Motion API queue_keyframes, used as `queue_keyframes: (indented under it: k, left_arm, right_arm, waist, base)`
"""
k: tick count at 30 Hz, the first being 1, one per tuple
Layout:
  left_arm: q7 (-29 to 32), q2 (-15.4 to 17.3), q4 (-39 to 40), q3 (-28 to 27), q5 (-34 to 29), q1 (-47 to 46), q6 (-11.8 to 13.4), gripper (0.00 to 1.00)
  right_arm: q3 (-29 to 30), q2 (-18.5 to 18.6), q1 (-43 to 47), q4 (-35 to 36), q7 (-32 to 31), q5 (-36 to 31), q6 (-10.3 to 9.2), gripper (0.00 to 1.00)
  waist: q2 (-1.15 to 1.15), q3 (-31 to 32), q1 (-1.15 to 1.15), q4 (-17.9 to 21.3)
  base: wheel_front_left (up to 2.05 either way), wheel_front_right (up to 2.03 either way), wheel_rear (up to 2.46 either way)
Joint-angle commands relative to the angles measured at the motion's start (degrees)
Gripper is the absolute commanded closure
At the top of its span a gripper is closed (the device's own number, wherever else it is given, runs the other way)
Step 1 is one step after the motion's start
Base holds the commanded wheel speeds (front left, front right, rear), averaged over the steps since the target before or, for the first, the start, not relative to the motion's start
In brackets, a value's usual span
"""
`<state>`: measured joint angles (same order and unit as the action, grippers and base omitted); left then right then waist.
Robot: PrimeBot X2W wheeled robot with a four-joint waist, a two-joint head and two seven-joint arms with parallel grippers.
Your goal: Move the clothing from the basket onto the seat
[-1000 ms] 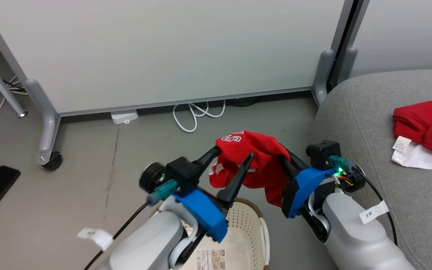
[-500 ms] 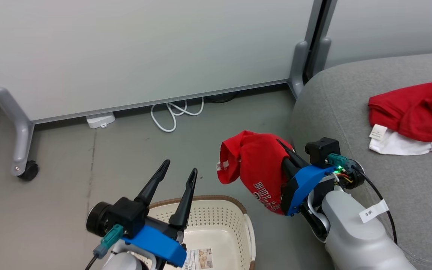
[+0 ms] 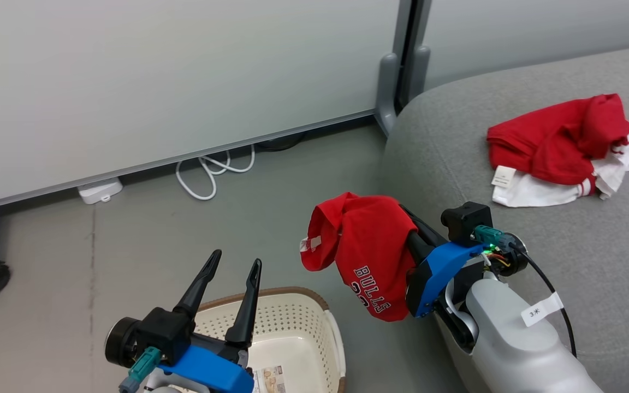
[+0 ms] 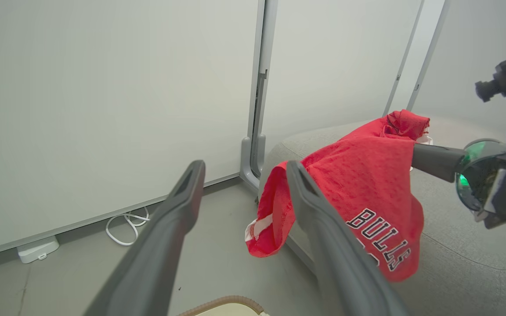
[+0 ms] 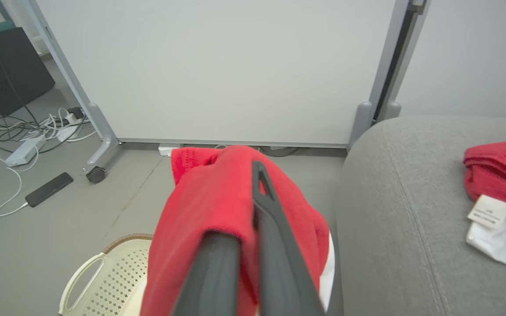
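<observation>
Red garment [image 3: 369,245] drapes over the right gripper [image 5: 253,175], clamped on it — left gripper [image 3: 236,259] agape.

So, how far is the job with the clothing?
Done: one red garment lies on the seat. In hand: the right gripper, jaws shut, holds the BULLS garment in the air. To do: put it on the seat; the visible part of the basket shows no clothing.

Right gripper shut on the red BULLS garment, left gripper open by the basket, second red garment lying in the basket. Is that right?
One thing is wrong: the second red garment lies on the grey seat, not in the basket, as the head view shows. The right gripper is shut on the BULLS garment and the left gripper is open by the basket.
</observation>
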<state>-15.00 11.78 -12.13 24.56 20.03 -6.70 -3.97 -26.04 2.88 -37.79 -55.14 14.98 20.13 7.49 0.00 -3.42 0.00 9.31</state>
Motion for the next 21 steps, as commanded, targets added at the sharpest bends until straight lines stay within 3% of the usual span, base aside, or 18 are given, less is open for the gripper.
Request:
queue_keyframes:
  k: [1,21]
  left_arm:
    - [-0.3,-0.4,-0.4,-0.7,-0.6,0.5,-0.5,0.00]
    - [-0.2,-0.9,-3.3,-5.8,-3.4,-0.6,-2.4,0.00]
  right_arm:
    - [-0.3,0.0,0.7,0.4,0.3,0.5,0.01,1.00]
    - [-0.9,0.0,0.9,3.3,0.3,2.6,0.01,1.00]
  waist:
    - [0.00,-0.2,0.00,1.7]
    - [0.00,-3.0,0.00,14.7]
  base:
    - [0.00,0.00,0.00]
    - [0.00,0.00,0.00]
